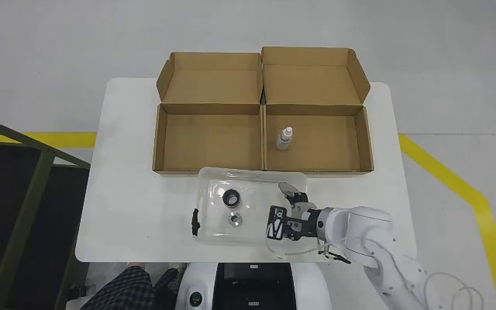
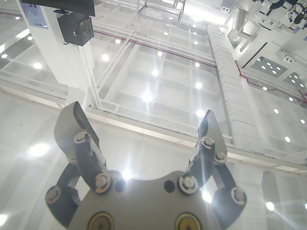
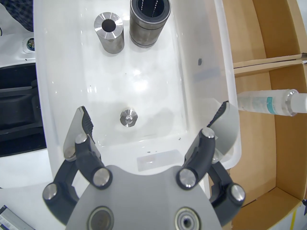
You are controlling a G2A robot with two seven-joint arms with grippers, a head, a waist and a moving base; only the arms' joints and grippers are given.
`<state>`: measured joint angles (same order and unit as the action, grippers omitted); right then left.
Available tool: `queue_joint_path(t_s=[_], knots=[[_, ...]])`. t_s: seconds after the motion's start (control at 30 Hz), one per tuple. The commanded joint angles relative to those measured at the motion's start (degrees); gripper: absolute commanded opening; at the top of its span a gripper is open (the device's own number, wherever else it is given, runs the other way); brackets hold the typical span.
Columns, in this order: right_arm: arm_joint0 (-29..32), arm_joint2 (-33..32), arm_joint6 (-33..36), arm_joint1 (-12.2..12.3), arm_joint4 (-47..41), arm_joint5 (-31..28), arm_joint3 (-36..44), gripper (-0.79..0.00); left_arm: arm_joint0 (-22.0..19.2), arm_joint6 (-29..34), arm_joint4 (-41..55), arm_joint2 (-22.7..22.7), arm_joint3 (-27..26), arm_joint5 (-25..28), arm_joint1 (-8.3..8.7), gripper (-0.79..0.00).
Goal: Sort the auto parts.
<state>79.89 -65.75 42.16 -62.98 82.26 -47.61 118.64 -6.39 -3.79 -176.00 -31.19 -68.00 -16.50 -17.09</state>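
Surface (image 1: 124,194) white, with two open cardboard boxes side by side at its 12 o'clock half, flaps folded back. Left box (image 1: 209,143) sits at 11 o'clock and right box (image 1: 329,143) at 1 o'clock, their inner walls touching.

Bottle (image 1: 285,138), white with a pale label, is in the right box, close to that box's 9 o'clock wall. It appears to stand upright.

Bin (image 1: 256,172), clear plastic, lies at 6 o'clock of the boxes, its long rim just beside their near walls. Three parts are inside it:
- Bearing (image 3: 148,15): dark cylinder on end, bore up, at about 10 o'clock of the bin's middle.
- Sleeve (image 3: 109,32): bright steel, shorter, on end with hole up, at about 8 o'clock. It is just beside the bearing; I cannot tell whether they touch.
- Stud (image 3: 129,118): small steel piece on the bin floor toward the 3 o'clock end, well apart from the other two.

Right end effector (image 3: 153,108) hangs over the bin's 3 o'clock end with its jaws wide and nothing held. The stud is below and between the fingers, touched by neither. One finger lies over the bin's 12 o'clock rim, on the bottle's side.

Left end effector (image 2: 142,110) points up at a lamp-lit ceiling (image 2: 168,72). Its jaws are wide and it holds nothing.
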Motion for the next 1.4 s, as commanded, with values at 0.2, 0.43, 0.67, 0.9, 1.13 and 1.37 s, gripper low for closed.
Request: queue_joint_path(t_s=[0.2,0.43,0.67,0.9,1.13,1.37], knots=[[-1.41,2.65,3.04,-0.01,0.46,0.05,-1.36,-0.071,0.00,0.00,0.00,0.00,0.00,0.00,0.00,0.000],[-3.06,4.68,4.86,-0.11,0.04,0.55,-2.46,-0.203,0.00,0.00,0.00,0.00,0.00,0.00,0.00,0.000],[-3.94,5.43,6.33,-0.01,-0.50,0.76,-3.51,-0.388,0.00,0.00,0.00,0.00,0.00,0.00,0.00,0.000],[-4.33,6.00,7.03,0.16,-0.99,0.73,-4.27,-0.403,0.00,0.00,0.00,0.00,0.00,0.00,0.00,0.000],[-4.50,6.32,7.37,0.43,-1.27,0.13,-5.03,-0.440,0.00,0.00,0.00,0.00,0.00,0.00,0.00,0.000],[-5.25,6.88,7.62,0.55,-1.68,0.29,-5.87,-0.542,0.00,0.00,0.00,0.00,0.00,0.00,0.00,0.000]])
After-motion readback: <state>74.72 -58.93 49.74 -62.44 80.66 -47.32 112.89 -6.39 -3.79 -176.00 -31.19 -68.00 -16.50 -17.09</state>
